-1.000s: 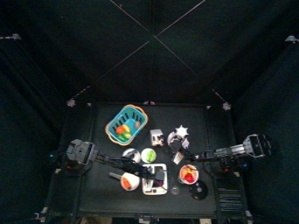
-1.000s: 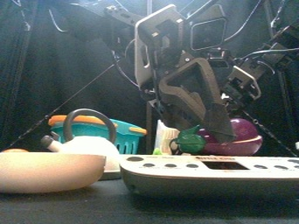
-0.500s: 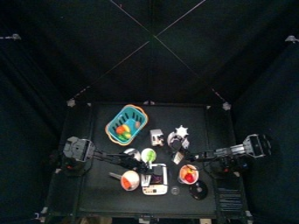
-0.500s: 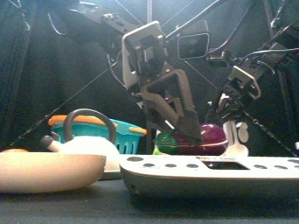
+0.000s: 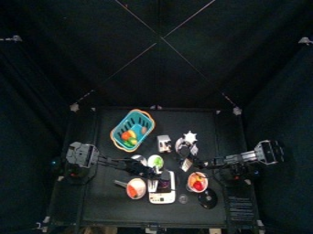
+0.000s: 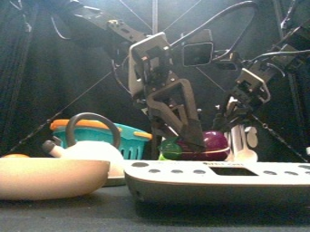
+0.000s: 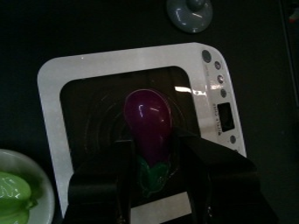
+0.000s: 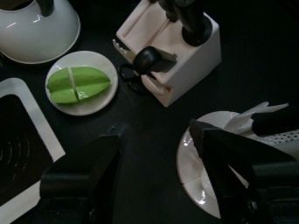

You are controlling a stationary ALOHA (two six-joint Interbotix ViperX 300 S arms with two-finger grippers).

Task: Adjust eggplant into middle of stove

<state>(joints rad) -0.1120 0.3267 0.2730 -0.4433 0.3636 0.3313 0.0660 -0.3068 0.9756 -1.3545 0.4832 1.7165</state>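
Note:
The stove [image 7: 70, 96] is a flat white block with a dark middle, near the table's front [image 5: 163, 189]. A purple eggplant [image 7: 149, 118] with a green stem lies on the dark middle, its purple end showing low in the front view [image 6: 216, 142]. My left gripper [image 7: 152, 153] is down over the stove, open, one jaw on either side of the eggplant's stem end. From the front the left gripper [image 6: 179, 127] stands right above the eggplant. My right gripper [image 8: 158, 171] hangs open to the right of the stove, with nothing between its fingers.
A teal basket [image 5: 132, 128] stands behind the stove at the left. A white kettle [image 6: 82, 145] and a tan pan [image 6: 43, 177] sit at the front left. Under the right gripper are a white knife block [image 8: 170, 44], a plate of green halves [image 8: 82, 83] and another plate [image 8: 211, 184].
My left gripper has moved level over the stove and has brought the eggplant along, its jaws as wide as before. The right arm has not moved.

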